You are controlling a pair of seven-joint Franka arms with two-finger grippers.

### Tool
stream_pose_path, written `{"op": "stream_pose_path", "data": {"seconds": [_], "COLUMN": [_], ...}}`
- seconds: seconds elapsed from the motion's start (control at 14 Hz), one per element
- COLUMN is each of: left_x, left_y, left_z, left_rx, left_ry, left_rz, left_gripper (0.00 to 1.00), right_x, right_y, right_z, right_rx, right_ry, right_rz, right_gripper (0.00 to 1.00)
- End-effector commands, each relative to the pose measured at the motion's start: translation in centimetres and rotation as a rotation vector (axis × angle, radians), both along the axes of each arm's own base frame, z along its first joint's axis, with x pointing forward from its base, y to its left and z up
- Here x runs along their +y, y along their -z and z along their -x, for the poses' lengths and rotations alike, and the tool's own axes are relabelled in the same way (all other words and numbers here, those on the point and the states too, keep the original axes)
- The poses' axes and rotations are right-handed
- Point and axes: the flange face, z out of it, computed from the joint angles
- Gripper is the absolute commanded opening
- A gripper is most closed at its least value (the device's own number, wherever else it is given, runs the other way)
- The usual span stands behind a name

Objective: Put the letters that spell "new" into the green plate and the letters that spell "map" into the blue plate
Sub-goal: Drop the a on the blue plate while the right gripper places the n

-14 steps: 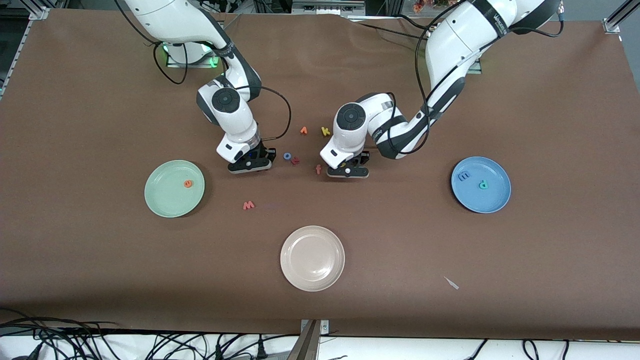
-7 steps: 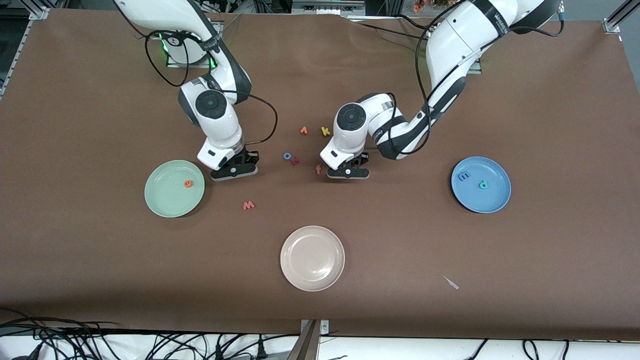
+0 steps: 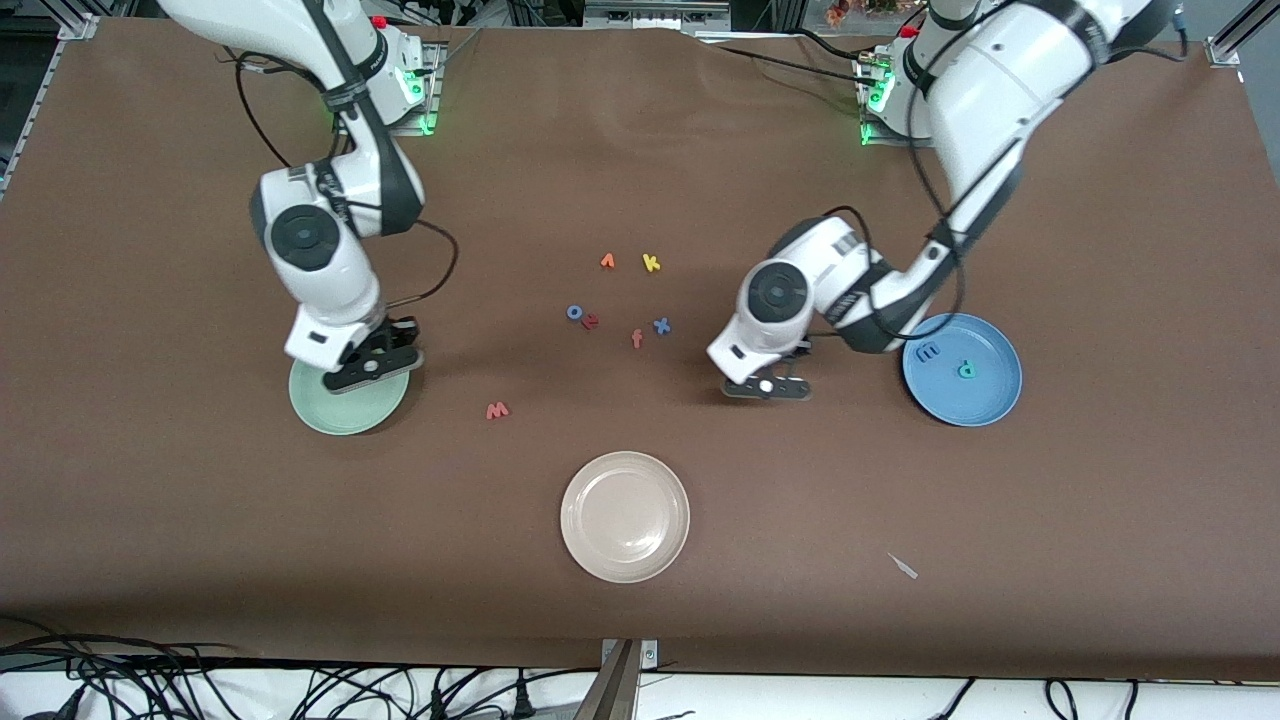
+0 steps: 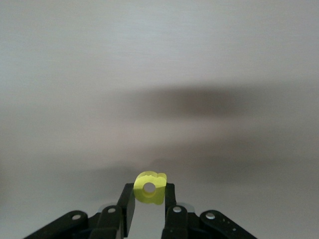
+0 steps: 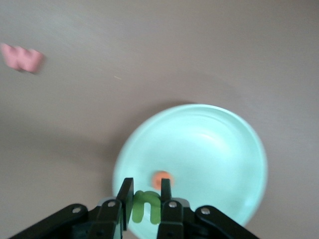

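1. Both arms have swung away from the loose letters at the middle of the worktop since the earlier frames, each carrying a letter toward its plate.
2. Green "n" (image 5: 145,206) is pinched between the closed fingers of the right tool (image 3: 368,368), which hangs over the green plate (image 3: 320,412) toward the right arm's end of the worktop.
3. Orange "e" (image 5: 161,178) already lies inside that plate, seen just past the held "n" in the right wrist view.
4. Salmon-red "w" (image 3: 497,410) still lies flat on the bare worktop, between the green plate and the beige plate (image 3: 625,516), well apart from both.
5. Yellow "a" (image 4: 150,187) is clamped between the closed fingers of the left tool (image 3: 767,388), which is over bare worktop near the blue plate (image 3: 990,405) but not yet above it.
6. Blue "m" (image 3: 929,352) and teal "p" (image 3: 966,369) rest side by side inside the blue plate, toward the left arm's end of the worktop.
7. Leftover letters stay grouped near the worktop's middle: orange "v" (image 3: 607,261), yellow "k" (image 3: 651,263), blue "o" (image 3: 575,312), a salmon letter touching it (image 3: 591,321), salmon "f" (image 3: 637,339) and blue "x" (image 3: 661,325).
8. Judging by this layout, releasing the "n" would leave only the "w" outstanding for "new", and the "a" would complete "map" once carried over the blue plate.
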Motion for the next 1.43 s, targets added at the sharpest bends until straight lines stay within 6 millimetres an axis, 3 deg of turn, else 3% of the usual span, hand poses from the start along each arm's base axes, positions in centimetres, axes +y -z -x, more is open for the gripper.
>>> {"op": "stream_pose_path", "data": {"seconds": [0.0,0.07,0.36,0.5,0.64,0.71,0.78,0.86,1.07,1.35], "left_x": [6.8,9.4,19.6,23.4,26.5,27.5,28.3,28.6,31.4,33.2], "left_y": [-1.5,-1.7,-1.1,-1.0,-0.4,0.0,0.1,-0.2,-2.3,-6.8], "left_z": [-1.5,-2.1,-3.8,-4.2,-4.3,-4.3,-4.3,-4.4,-5.4,-7.1], "left_rx": [0.112,0.145,0.239,0.258,0.275,0.284,0.288,0.286,0.282,0.309], "left_ry": [0.097,0.138,0.267,0.347,0.395,0.430,0.450,0.462,0.403,0.324], "left_rz": [0.019,0.021,0.078,0.122,0.157,0.164,0.164,0.168,0.172,0.185], "left_gripper": [0.00,0.00,0.00,0.00,0.01,0.16,0.68,1.00,1.00,1.00], "right_x": [-4.0,-5.3,-6.6,-6.7,-6.7,-6.7,-6.4,-5.9,-2.6,5.8], "right_y": [0.3,0.6,0.9,1.0,1.0,1.0,0.9,0.7,-0.7,1.4], "right_z": [-0.1,-0.2,-0.4,-0.4,-0.4,-0.4,-0.4,-0.5,-1.5,-3.2], "right_rx": [0.049,0.059,0.065,0.068,0.068,0.068,0.066,0.061,0.024,0.002], "right_ry": [-0.019,-0.004,-0.018,-0.016,-0.016,-0.013,-0.009,-0.011,0.032,0.133], "right_rz": [-0.061,-0.092,-0.104,-0.103,-0.103,-0.104,-0.106,-0.109,-0.131,-0.191], "right_gripper": [0.20,0.21,0.30,0.49,0.58,0.59,0.60,0.61,0.64,0.69]}}
